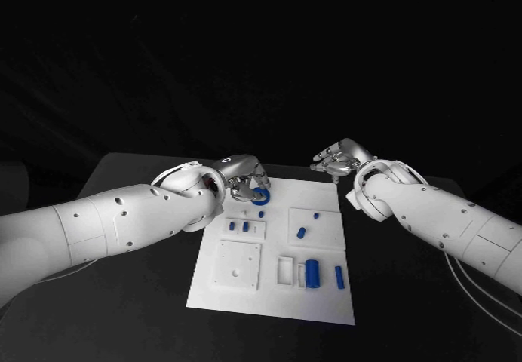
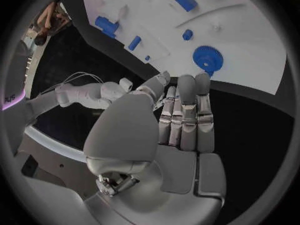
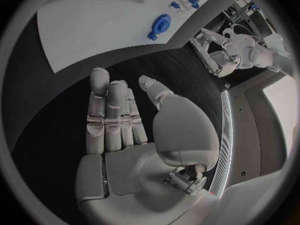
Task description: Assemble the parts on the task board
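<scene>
Both hands, left hand (image 1: pixel 245 179) and right hand (image 1: pixel 339 159), hold nothing, fingers straight and apart. One blue gear (image 1: pixel 261 197) and eight other blue parts (image 1: pixel 312 273) lie on the white board (image 1: pixel 245 298); no writing is readable.

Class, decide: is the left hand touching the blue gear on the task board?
Apart. In the left wrist view, the left hand has its fingers held flat, and a sliver of white board separates them from the blue gear on the task board.

black table (image 1: pixel 130 302) | white task board (image 1: pixel 245 296) flat at centre, long axis running 12 to 6 | thin pale cables (image 1: pixel 479 290) on tabletop at 4, beside the board, apart from it
</scene>
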Controlling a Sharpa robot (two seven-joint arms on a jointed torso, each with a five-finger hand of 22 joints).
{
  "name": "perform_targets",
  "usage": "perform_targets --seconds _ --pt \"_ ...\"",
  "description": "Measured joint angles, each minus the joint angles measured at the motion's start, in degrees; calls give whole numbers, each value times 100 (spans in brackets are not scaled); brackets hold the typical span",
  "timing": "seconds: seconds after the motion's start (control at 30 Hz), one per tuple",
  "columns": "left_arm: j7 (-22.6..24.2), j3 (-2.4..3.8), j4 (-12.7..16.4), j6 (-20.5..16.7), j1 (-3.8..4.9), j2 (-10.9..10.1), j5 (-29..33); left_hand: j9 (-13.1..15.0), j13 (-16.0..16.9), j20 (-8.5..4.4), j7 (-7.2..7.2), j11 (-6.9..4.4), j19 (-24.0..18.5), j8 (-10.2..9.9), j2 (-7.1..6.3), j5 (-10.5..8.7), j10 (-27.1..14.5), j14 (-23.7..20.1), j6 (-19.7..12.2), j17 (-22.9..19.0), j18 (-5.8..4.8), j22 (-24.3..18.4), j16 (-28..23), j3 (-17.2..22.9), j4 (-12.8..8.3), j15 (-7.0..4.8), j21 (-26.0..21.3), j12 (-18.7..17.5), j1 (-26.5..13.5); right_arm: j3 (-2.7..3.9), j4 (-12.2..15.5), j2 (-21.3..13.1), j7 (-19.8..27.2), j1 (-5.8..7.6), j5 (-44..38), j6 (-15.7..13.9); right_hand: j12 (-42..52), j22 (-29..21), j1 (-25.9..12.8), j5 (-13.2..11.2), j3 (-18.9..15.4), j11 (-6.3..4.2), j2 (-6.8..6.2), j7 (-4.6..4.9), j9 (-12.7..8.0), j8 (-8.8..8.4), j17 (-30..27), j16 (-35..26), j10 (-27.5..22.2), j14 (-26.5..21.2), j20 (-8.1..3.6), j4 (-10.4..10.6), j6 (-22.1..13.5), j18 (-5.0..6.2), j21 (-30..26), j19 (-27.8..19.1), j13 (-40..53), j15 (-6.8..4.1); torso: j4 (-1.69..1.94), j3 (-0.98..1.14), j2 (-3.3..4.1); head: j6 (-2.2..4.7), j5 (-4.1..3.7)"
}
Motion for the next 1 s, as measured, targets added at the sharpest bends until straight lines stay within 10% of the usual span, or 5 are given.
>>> perform_targets --seconds 0.83,1.0 --pt "220 -110 -649 875 -173 328 -932 -114 -4 -77 -41 -38 363 0 65 4 -307 467 -205 218 5 26 575 -337 94 -78 119 0 104 1 54 78 46 1 90 10 0 -88 -33 0 47 9 -5 19 1 0 -116 25 -91 -16 8 47 -21 -3 -22 -8 1 15 11 -4 -5 -62 4" --pt "273 -111 -702 890 -189 366 -971 -114 -4 49 -20 -51 383 1 65 25 -245 543 -184 181 223 25 623 -122 74 -2 224 0 104 1 63 82 37 1 131 24 1 -91 -32 0 47 9 -5 19 1 0 -119 30 -91 -16 8 47 -21 -4 -21 -8 1 15 10 -4 -9 -64 -3"
